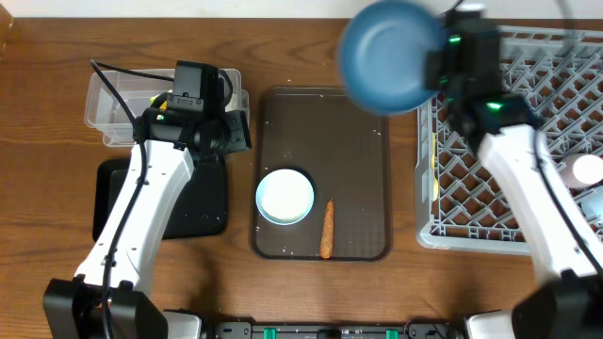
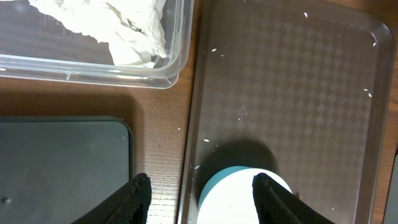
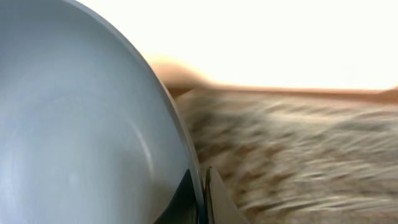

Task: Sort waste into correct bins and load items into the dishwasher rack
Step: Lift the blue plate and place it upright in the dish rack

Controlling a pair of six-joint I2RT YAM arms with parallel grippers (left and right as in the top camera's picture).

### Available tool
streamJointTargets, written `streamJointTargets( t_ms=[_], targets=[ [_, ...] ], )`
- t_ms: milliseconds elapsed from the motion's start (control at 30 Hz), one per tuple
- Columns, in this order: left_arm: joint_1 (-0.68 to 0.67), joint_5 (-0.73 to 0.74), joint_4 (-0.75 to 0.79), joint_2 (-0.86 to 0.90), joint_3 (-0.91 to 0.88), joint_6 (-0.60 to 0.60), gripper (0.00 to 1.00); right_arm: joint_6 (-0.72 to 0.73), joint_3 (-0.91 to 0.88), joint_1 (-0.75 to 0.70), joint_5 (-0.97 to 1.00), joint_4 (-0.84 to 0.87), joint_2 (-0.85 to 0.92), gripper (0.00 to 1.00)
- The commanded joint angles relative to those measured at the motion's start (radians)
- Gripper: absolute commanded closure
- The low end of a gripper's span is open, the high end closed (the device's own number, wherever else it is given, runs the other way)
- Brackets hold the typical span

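My right gripper (image 3: 200, 186) is shut on the rim of the large dark blue plate (image 1: 388, 55) and holds it high, tilted, left of the grey dishwasher rack (image 1: 471, 188). The plate fills the left of the right wrist view (image 3: 81, 124). My left gripper (image 2: 202, 199) is open above the brown tray's left edge, its right finger over the white bowl (image 2: 239, 202). The bowl (image 1: 285, 196) and the orange carrot stick (image 1: 327, 229) lie on the brown serving tray (image 1: 363, 141). Crumpled white tissue (image 2: 118, 25) lies in the clear tub (image 1: 113, 104). Rice grains (image 2: 214, 51) dot the tray.
The shallow black tray (image 1: 203, 202) lies below the clear tub, partly under my left arm. A pink cup (image 1: 586, 170) and a light blue cup (image 1: 594, 202) sit at the rack's right side. The rack's left wall stands close to the brown tray.
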Motion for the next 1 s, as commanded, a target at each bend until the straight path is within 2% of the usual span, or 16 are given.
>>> streamJointTargets(
  t_ms=[0,67,167,367,600,967],
  targets=[
    [0.0,-0.01,-0.002,0.0,0.006,0.006,0.45,-0.276,0.013,-0.061,0.291,0.045,-0.021,0.99],
    [0.0,-0.01,-0.002,0.0,0.006,0.006,0.45,-0.385,0.013,-0.107,0.375,0.101,-0.021,0.99],
    [0.0,-0.01,-0.002,0.0,0.006,0.006,0.45,-0.512,0.013,-0.182,0.387,0.162,-0.019,0.99],
    [0.0,-0.01,-0.002,0.0,0.006,0.006,0.45,-0.613,0.013,-0.348,0.386,0.291,-0.007,0.99],
    [0.0,-0.009,-0.003,0.0,0.006,0.005,0.45,-0.863,0.013,-0.518,0.392,0.38,0.065,0.99],
    [0.0,-0.009,-0.003,0.0,0.006,0.005,0.45,-1.126,0.013,-0.633,0.473,0.766,0.263,0.99]
  ],
)
